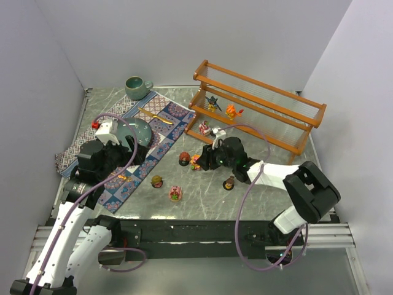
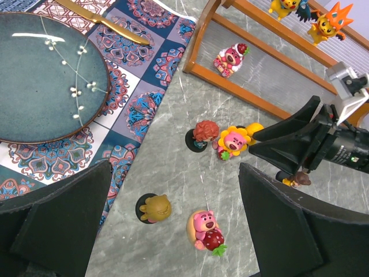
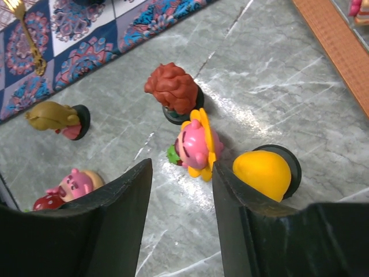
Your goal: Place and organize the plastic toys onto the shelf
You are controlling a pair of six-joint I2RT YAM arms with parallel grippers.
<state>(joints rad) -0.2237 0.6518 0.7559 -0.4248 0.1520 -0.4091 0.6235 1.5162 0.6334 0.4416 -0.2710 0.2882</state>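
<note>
- Your left arm reaches in from 7 o'clock over the patterned mat (image 1: pixel 166 120). The left gripper (image 1: pixel 132 153) hangs above it with its fingers spread wide and nothing between them.
- Its wrist view frames the teal plate (image 2: pixel 46 75) at 10 o'clock. An olive-brown figurine (image 2: pixel 154 208) and a pink bear with a strawberry (image 2: pixel 204 228) lie at 6 o'clock on bare table; the top view gives these only as specks.
- At table centre, a red-haired figurine (image 3: pixel 173 89) on a black base stands just beside the pink sunflower toy (image 3: pixel 193 144).
- Your right arm bends in low from 5 o'clock. The right gripper (image 3: pixel 180 170) has its fingers partly apart, the tips either side of the sunflower toy. A gap shows on the toy's left, so it has hold of nothing.
- The right wrist view shows a round yellow toy (image 3: pixel 262 173) on a black base at 3 o'clock of the sunflower toy. The top view hides it under the gripper.
- The shelf (image 1: pixel 270 104) stands at 1 o'clock. A dark spiky toy (image 1: pixel 212 103) and an orange toy (image 1: pixel 231 112) sit higher up, and a pink-and-red toy (image 1: pixel 205 128) is on the lowest tier.
</note>
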